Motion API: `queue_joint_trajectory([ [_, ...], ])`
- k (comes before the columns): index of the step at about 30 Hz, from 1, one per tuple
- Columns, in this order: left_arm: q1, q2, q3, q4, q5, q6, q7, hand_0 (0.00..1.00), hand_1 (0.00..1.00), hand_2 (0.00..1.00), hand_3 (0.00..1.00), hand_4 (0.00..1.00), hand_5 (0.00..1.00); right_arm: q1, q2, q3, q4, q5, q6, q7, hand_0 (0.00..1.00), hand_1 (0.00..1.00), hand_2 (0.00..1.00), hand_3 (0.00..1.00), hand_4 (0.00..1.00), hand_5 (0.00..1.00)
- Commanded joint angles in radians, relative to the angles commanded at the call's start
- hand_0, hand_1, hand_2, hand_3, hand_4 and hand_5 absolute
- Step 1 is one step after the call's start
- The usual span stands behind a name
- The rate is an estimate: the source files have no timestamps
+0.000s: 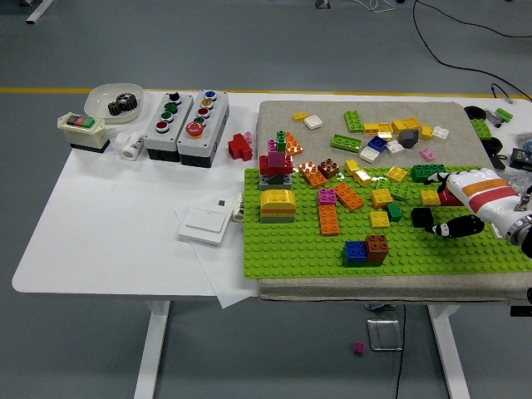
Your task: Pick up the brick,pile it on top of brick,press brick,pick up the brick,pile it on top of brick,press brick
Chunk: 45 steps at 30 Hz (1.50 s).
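Where the green baseplate (291, 249) reaches the right side of the worktop (108, 216), the right robot hand (465, 208) hovers low, its fingers loosely apart and gripping nothing. A black brick (421, 218) sits on the plate just beside its fingertips, with blue and brown bricks (366, 248) nearer the front edge.

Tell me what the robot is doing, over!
Right robot hand low over green baseplate, fingers by black brick; grip unclear. Left hand not in view. Loose bricks crowd around it, black brick closest.
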Motion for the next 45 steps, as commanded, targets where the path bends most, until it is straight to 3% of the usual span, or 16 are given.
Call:
queue_joint_trajectory([
  [4, 0.0, 0.0, 0.002, 0.0, -0.002, 0.0, -0.001, 0.754, 0.727, 0.711, 0.588, 0.641, 0.663, -0.023, 0.003, 0.036, -0.012, 0.155, -0.044, 0.012, 0.724, 0.69, 0.744, 0.785, 0.963, 0.409],
  [5, 0.0, 0.0, 0.002, 0.0, -0.003, 0.001, -0.001, 0.754, 0.727, 0.71, 0.588, 0.642, 0.664, -0.026, 0.003, 0.04, -0.013, 0.194, -0.053, 0.014, 0.771, 0.74, 0.783, 0.783, 0.918, 0.557],
  [10, 0.0, 0.001, 0.001, -0.001, 0.001, 0.0, 0.0, 0.754, 0.727, 0.71, 0.588, 0.642, 0.664, -0.043, 0.006, 0.059, -0.026, 0.394, -0.107, 0.036, 0.771, 0.74, 0.783, 0.783, 0.918, 0.557],
  [11, 0.0, 0.0, 0.001, -0.001, 0.001, 0.0, 0.0, 0.754, 0.727, 0.711, 0.587, 0.642, 0.664, -0.05, 0.007, 0.063, -0.027, 0.452, -0.124, 0.045, 0.797, 0.77, 0.812, 0.806, 0.923, 0.618],
  [16, 0.001, 0.0, -0.001, 0.0, 0.003, 0.001, 0.0, 0.754, 0.727, 0.711, 0.587, 0.642, 0.664, -0.067, 0.01, 0.087, -0.031, 0.66, -0.143, 0.075, 0.797, 0.77, 0.812, 0.806, 0.923, 0.618],
  [17, 0.001, 0.0, -0.001, 0.0, 0.004, 0.001, 0.0, 0.753, 0.727, 0.708, 0.587, 0.642, 0.664, -0.069, 0.01, 0.089, -0.032, 0.699, -0.143, 0.077, 0.809, 0.777, 0.818, 0.825, 0.952, 0.687],
  [22, 0.003, -0.001, -0.002, 0.0, 0.005, 0.001, 0.001, 0.753, 0.727, 0.708, 0.587, 0.642, 0.664, -0.08, 0.013, 0.122, -0.039, 0.907, -0.13, 0.107, 0.809, 0.777, 0.818, 0.825, 0.952, 0.687],
  [23, 0.003, -0.001, -0.002, 0.0, 0.006, 0.001, 0.001, 0.753, 0.727, 0.709, 0.587, 0.642, 0.664, -0.081, 0.013, 0.125, -0.04, 0.94, -0.127, 0.111, 0.857, 0.796, 0.832, 0.849, 0.998, 0.806],
  [28, 0.005, 0.0, -0.004, 0.001, 0.009, 0.001, 0.002, 0.753, 0.727, 0.709, 0.587, 0.642, 0.664, -0.096, 0.017, 0.146, -0.048, 1.167, -0.062, 0.127, 0.857, 0.796, 0.832, 0.849, 0.998, 0.806],
  [29, 0.005, 0.0, -0.004, 0.001, 0.01, 0.001, 0.002, 0.754, 0.727, 0.709, 0.587, 0.642, 0.665, -0.098, 0.017, 0.148, -0.048, 1.206, -0.053, 0.128, 0.909, 0.819, 0.847, 0.874, 0.998, 0.985],
  [37, 0.009, 0.0, -0.009, 0.0, 0.022, 0.001, 0.006, 0.753, 0.727, 0.71, 0.587, 0.641, 0.663, -0.11, 0.022, 0.152, -0.052, 1.54, 0.001, 0.136, 0.941, 0.832, 0.862, 0.891, 0.998, 0.998],
  [45, 0.012, 0.0, -0.015, 0.0, 0.033, 0.0, 0.009, 0.753, 0.729, 0.71, 0.588, 0.642, 0.665, -0.115, 0.023, 0.154, -0.052, 1.573, 0.007, 0.146, 0.959, 0.84, 0.87, 0.908, 0.998, 0.998],
])
